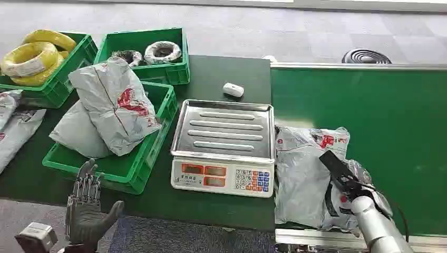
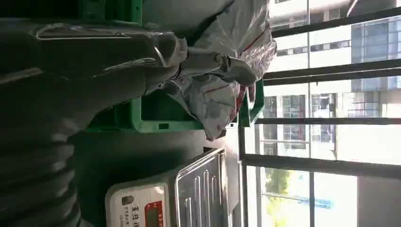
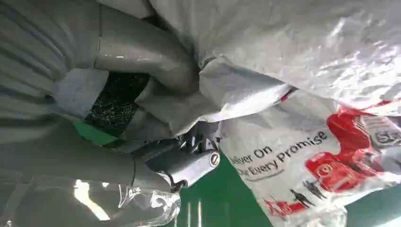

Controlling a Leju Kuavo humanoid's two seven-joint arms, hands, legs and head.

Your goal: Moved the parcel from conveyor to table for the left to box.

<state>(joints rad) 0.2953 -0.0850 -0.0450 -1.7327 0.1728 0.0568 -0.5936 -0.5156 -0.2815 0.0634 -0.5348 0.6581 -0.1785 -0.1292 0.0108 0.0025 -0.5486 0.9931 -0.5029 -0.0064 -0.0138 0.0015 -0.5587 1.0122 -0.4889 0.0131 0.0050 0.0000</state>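
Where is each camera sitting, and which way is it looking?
Head view: high on the robot, looking down at the table, scale, crate and belt; left hand and right hand show.
Left wrist view: behind the left hand, facing the crate, scale and windows.
Right wrist view: behind the right hand, which grips the parcel.
Shared: head and right wrist views show the parcel.

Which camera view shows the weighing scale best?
The head view: the whole scale shows there, with steel tray, displays and keypad, standing between the green crate and the conveyor. The left wrist view catches part of it; in the right wrist view I cannot make it out.
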